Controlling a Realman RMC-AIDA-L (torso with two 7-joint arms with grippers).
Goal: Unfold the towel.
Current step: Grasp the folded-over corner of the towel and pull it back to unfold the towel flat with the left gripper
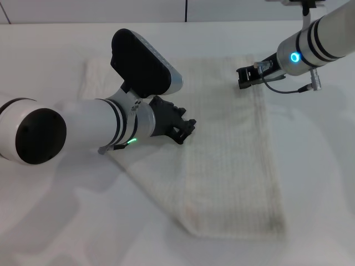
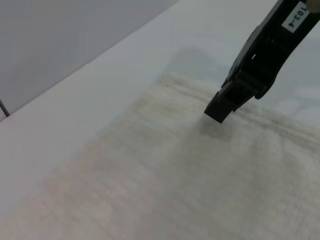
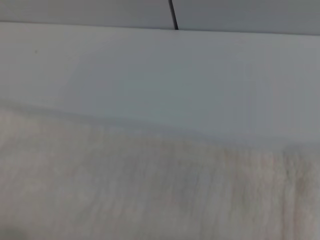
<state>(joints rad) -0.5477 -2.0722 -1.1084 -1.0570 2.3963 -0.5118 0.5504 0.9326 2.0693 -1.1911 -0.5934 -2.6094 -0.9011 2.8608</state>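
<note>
Look first at the near end of the towel (image 1: pixel 233 160); it lies flat on the white desk (image 1: pixel 66 221), with its near left corner folded away on a slant, but you can judge that most of the job looks done; the cloth runs as one long strip from the near side up to the far side, and it spreads wider on your left, where the big arm hides part of it; a slanted edge comes out from under that arm, so you can tell that a fold is left there

Your left pincer (image 1: pixel 186 128) sits over the middle of the towel, low and close to the cloth; its fingers are apart with no cloth between them, but you cannot tell for sure how far, or if they are closing; it seems to hold nothing

Farther back, your right pincer (image 1: pixel 242 77) is at the far right corner of the towel; its dark tip comes down right on the cloth beside the hem, and the left wrist view shows this well; you cannot tell if it pinches the cloth or only rests on it

What may be left is to smooth the left side and let go; nothing else stands on the desk near the towel; only the left arm itself blocks your sight of that side
</note>
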